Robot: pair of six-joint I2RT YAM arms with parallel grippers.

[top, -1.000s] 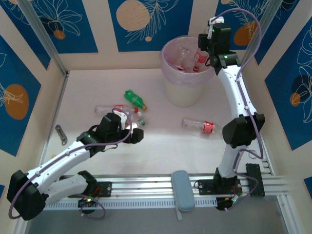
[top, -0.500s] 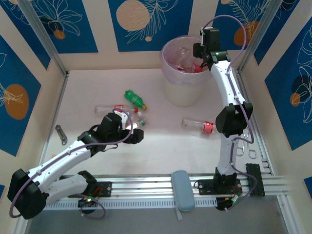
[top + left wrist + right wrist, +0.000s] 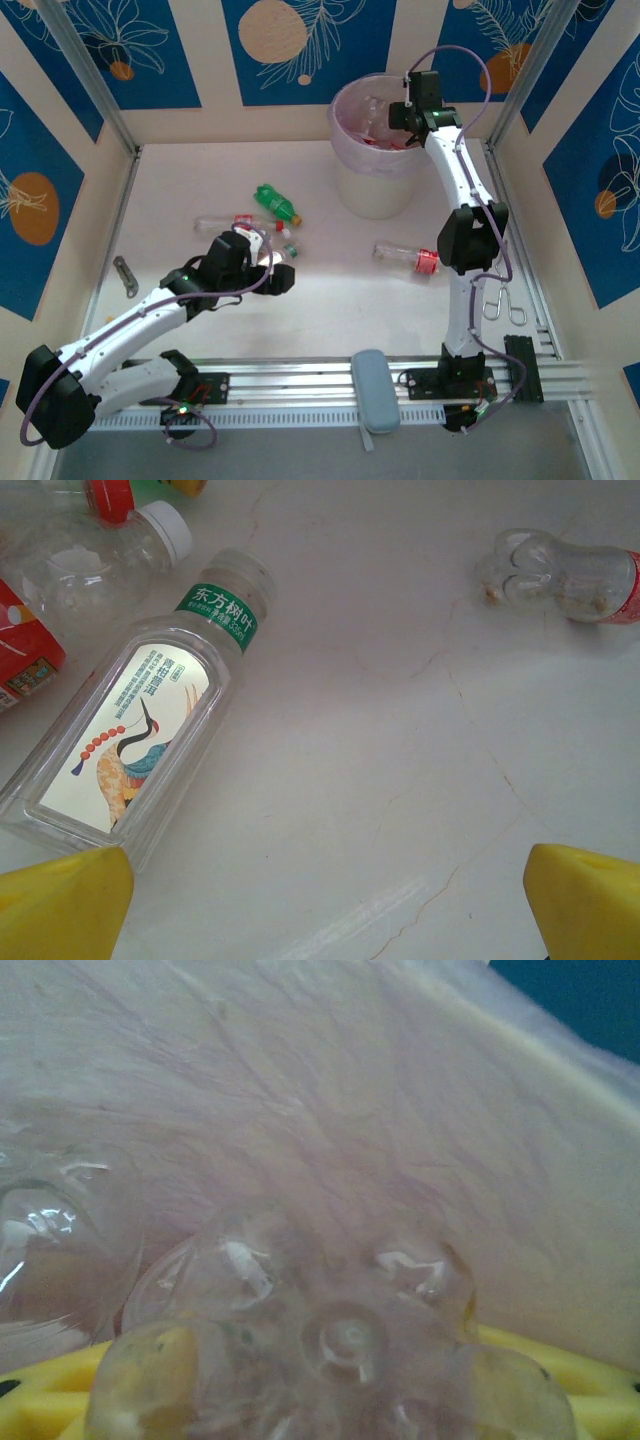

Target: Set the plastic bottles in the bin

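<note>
The bin is a white tub lined with a pale pink bag, and bottles lie inside it. My right gripper hangs over its right rim. A clear plastic bottle sits base-outward between its yellow fingers; whether they still press on it is unclear. My left gripper is open and well above the table, its fingertips wide apart with nothing between them. A green-labelled clear bottle lies just left of it. A green bottle and a red-labelled clear bottle also lie on the table.
More clear bottles lie bunched behind the left gripper. A metal tool rests by the left wall and metal loops by the right. A grey pouch sits on the front rail.
The right arm has lowered its gripper and carried it leftward over the bin's opening. The left arm has hardly moved.
</note>
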